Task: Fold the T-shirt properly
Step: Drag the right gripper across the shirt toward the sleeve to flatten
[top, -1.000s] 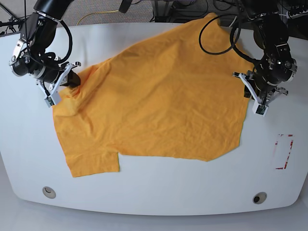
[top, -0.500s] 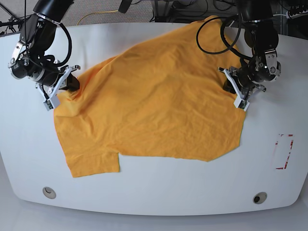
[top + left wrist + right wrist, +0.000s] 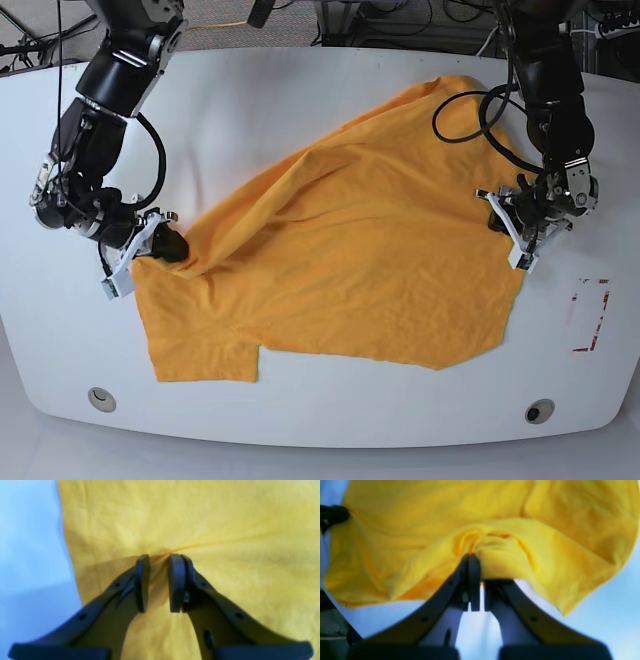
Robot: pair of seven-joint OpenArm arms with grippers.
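The orange-yellow T-shirt (image 3: pixel 350 260) lies spread and wrinkled across the white table (image 3: pixel 300 90). My right gripper (image 3: pixel 165 245), at the shirt's left edge in the base view, is shut on a bunch of its fabric (image 3: pixel 495 545), which is gathered at the fingertips of the right gripper (image 3: pixel 471 556). My left gripper (image 3: pixel 513 240) holds the shirt's right edge. In its wrist view the left gripper (image 3: pixel 159 556) holds a pinch of the T-shirt (image 3: pixel 200 517) between its tips. Its jaws stand a narrow gap apart, and a crease runs into that gap.
A red-and-white marker (image 3: pixel 590 315) lies on the table to the right of the shirt. Two round holes (image 3: pixel 100 398) (image 3: pixel 540 410) sit near the front edge. Cables hang at the back behind the arms.
The right gripper has moved toward the table's front, and the shirt has slid with it. The left gripper came down with the shirt's edge.
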